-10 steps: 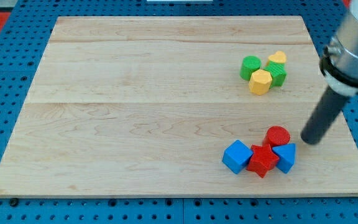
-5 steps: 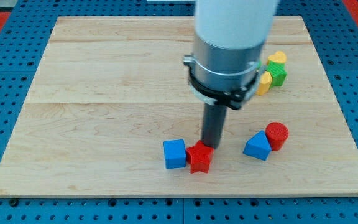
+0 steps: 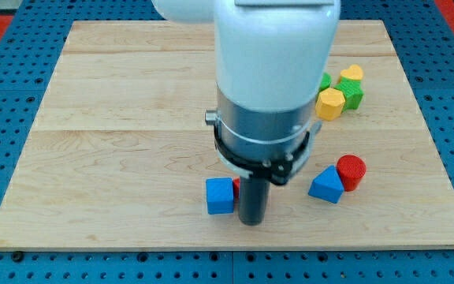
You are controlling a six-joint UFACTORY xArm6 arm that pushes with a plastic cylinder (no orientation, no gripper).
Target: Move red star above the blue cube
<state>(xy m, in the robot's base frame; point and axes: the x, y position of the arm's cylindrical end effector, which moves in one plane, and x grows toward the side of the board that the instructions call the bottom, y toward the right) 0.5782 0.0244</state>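
The blue cube (image 3: pixel 220 196) sits near the view's bottom, left of centre. My tip (image 3: pixel 251 222) rests on the board just right of the cube. The rod hides almost all of the red star; only a thin red sliver (image 3: pixel 236 187) shows between the cube and the rod. The arm's large body covers the middle of the board above them.
A blue triangular block (image 3: pixel 326 186) and a red cylinder (image 3: pixel 351 171) sit together to the right. At the upper right are a yellow hexagonal block (image 3: pixel 330 103), a green block (image 3: pixel 351 93), a yellow block (image 3: pixel 352 74) and a partly hidden green block (image 3: pixel 324 80).
The arm swept from the right edge to the bottom centre. The blue cube and red star slid left; the blue triangle and red cylinder stayed right. The tip moved across the board, now covering the star.
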